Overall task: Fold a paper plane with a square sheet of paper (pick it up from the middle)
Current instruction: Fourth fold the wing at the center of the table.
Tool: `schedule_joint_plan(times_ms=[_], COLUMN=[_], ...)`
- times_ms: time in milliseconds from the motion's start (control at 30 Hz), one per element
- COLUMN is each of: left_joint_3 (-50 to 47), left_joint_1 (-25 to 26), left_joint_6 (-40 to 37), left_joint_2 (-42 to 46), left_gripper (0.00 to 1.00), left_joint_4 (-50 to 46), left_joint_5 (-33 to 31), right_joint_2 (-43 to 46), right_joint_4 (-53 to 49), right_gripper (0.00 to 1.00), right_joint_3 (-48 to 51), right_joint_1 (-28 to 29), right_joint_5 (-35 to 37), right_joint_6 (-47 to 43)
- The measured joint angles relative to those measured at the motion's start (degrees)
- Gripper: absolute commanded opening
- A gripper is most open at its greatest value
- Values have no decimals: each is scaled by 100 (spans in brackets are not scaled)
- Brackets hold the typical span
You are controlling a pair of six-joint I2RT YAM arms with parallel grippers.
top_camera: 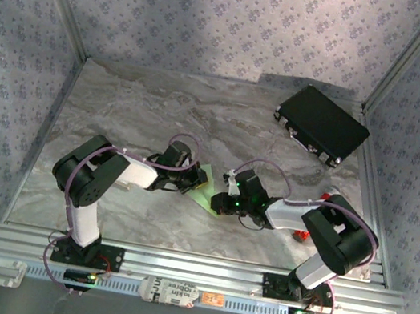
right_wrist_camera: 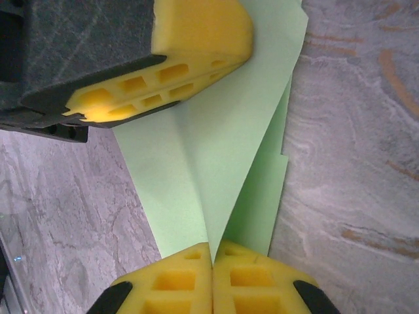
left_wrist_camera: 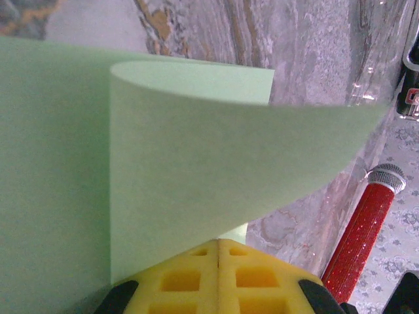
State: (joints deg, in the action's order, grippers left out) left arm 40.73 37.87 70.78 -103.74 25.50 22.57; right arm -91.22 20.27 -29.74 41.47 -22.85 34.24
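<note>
1. Pale green paper sheet [top_camera: 206, 190]: thin, plain and partly folded; it sits at the middle of the grey marbled table [top_camera: 138, 104], between the two grippers.
2. Left gripper [top_camera: 192, 180]: yellow fingers pressed together, clenched on one end of the pale green paper sheet; in the left wrist view a broad flap of the sheet [left_wrist_camera: 196, 163] curls up and over from this gripper [left_wrist_camera: 218, 247].
3. Right gripper [top_camera: 218, 202]: fingers closed flush, grasping the sheet at a crease; in the right wrist view the folded layers [right_wrist_camera: 216, 131] run from this gripper [right_wrist_camera: 213, 252] towards the left gripper [right_wrist_camera: 239, 55] at the opposite end.
4. Red glittery cylinder with a silver cap [left_wrist_camera: 363, 229]: on the table, beside the sheet but apart from it.
5. Black rectangular case [top_camera: 321, 125]: far right corner of the table, well apart from both grippers.
</note>
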Motion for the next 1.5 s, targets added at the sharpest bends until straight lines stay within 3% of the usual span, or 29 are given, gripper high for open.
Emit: schedule_joint_plan(times_ms=[1500], left_joint_3=[-72], left_joint_1=[0], left_joint_6=[-2], left_joint_2=[-31], left_gripper=[4], left_joint_4=[197], left_joint_5=[96], right_joint_2=[68], right_joint_4=[-509], right_gripper=[27], right_joint_3=[-197], right_joint_1=[-411], right_joint_5=[-940], right_joint_6=[308])
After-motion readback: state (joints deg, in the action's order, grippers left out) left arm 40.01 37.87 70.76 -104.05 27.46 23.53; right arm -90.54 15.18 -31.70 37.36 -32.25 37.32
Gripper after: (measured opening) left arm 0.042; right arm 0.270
